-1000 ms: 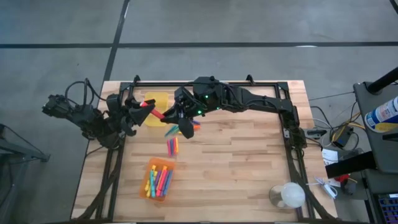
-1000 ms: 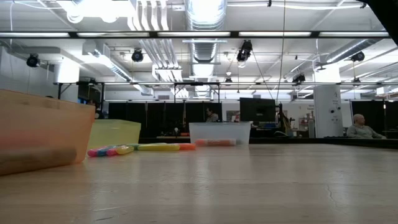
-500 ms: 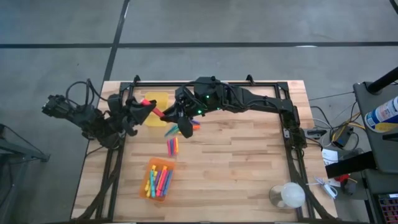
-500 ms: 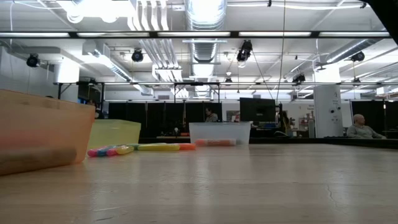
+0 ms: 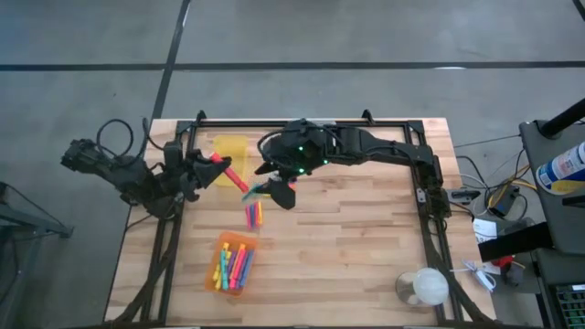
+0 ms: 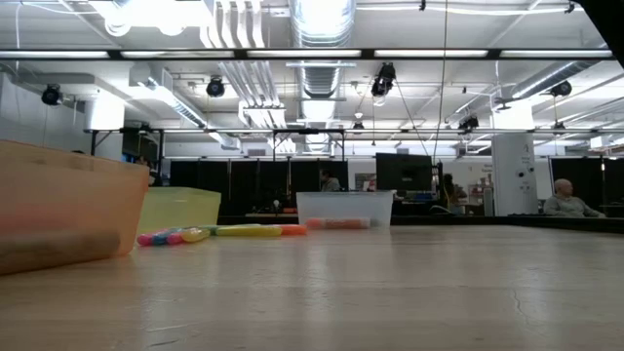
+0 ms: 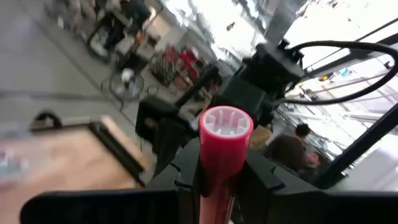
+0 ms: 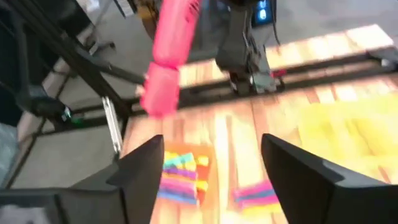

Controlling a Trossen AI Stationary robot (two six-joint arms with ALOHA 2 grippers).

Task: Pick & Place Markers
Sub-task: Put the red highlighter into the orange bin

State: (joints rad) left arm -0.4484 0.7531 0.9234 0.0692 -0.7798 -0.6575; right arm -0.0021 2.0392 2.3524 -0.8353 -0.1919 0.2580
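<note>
Left claw (image 5: 208, 164) clamps a pink-red marker (image 5: 228, 171) near the far left of the bench (image 5: 366, 238), just at the near edge of the yellow bin (image 5: 228, 146); in the left wrist view the marker's hollow cap end (image 7: 225, 124) stands up between the two dark fingers (image 7: 186, 168), which press its barrel from both sides. The marker slants from that claw toward the right claw (image 5: 281, 190), which hangs above the bench middle with its fingers spread wide and nothing between them; in the right wrist view the same marker (image 8: 168, 56) floats beyond its parted fingers (image 8: 143, 174).

Under the right claw a few loose markers (image 5: 253, 215) lie on the wood, pink, orange and blue among them, with a green and a blue one (image 5: 259, 190) peeking out beside the claw. Nearer the front edge, the orange bin (image 5: 234, 262) holds a bundle of markers in yellow, pink, green and blue. The low view shows a row of markers (image 6: 219, 232) lying flat between the yellow bin (image 6: 180, 210) and a clear bin (image 6: 343, 209). A clear lidded container (image 5: 422, 289) sits at the front right corner. No readable writing or brand shows on any marker or bin.
</note>
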